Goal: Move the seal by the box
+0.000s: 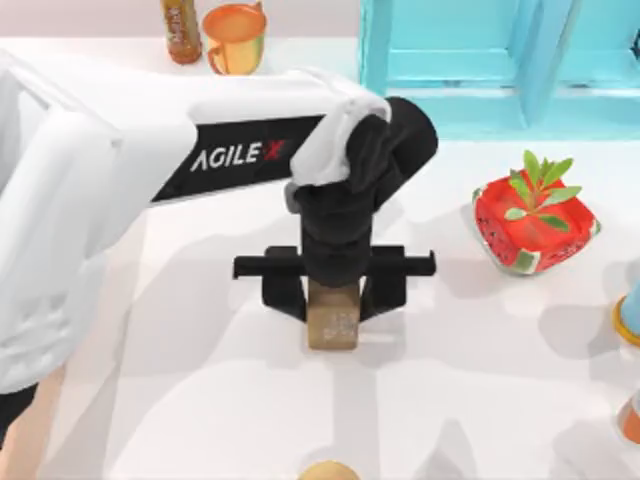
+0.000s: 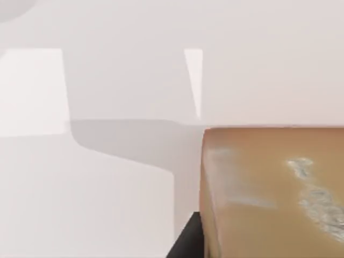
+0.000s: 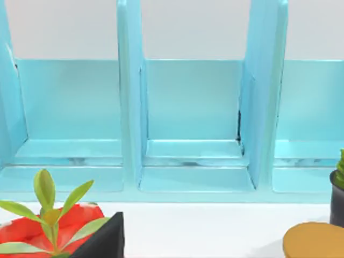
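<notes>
White tabletop [image 1: 200,380], centre: left end effector [image 1: 333,300] straddles the seal [image 1: 333,318] from 12 o'clock, clenched on its flanks; rigid, light, smooth block, so grip the flat sides squarely; right arm parked.

Our left arm [image 1: 150,170] spanning the upper left of the frame, open white table [image 1: 200,400] beneath it, watermelon planter [image 1: 535,225] blocking the right, turquoise shelf [image 1: 500,60] walling the upper right, orange cup [image 1: 235,38] and bottle [image 1: 181,28] at the top edge.
</notes>
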Controlling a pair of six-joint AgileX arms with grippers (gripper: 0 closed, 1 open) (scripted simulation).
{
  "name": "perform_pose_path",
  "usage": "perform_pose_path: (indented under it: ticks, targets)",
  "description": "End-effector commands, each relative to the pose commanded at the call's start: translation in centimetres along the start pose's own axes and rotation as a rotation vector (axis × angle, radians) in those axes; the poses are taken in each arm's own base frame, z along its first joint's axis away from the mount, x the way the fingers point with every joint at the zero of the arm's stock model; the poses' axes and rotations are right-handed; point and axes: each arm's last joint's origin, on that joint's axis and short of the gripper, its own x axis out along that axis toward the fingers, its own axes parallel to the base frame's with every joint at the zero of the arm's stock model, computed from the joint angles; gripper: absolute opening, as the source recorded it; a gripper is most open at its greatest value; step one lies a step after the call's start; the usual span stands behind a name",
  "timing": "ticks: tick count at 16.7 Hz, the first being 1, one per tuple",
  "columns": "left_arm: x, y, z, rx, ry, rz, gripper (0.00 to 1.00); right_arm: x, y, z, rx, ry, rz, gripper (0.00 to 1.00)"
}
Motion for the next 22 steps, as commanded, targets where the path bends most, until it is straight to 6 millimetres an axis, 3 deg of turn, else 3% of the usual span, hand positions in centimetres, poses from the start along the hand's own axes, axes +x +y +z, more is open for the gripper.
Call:
perform_pose_path:
  ticks: [7, 15, 19, 22]
  targets:
    - [-0.2, 0.0, 0.0, 0.001, -0.002, -0.002, 0.00, 0.0, 0.0, 0.0, 0.000, 0.000, 0.000, 1.00]
    - [-5.0, 0.0, 0.0, 0.001, -0.001, -0.001, 0.00, 0.0, 0.0, 0.0, 0.000, 0.000, 0.000, 1.00]
    - [-4.9, 0.1, 0.1, 0.001, 0.003, 0.002, 0.00, 0.0, 0.0, 0.0, 0.000, 0.000, 0.000, 1.00]
    - [-5.8, 2.7, 0.0, 0.001, 0.020, 0.015, 0.00, 0.0, 0.0, 0.0, 0.000, 0.000, 0.000, 1.00]
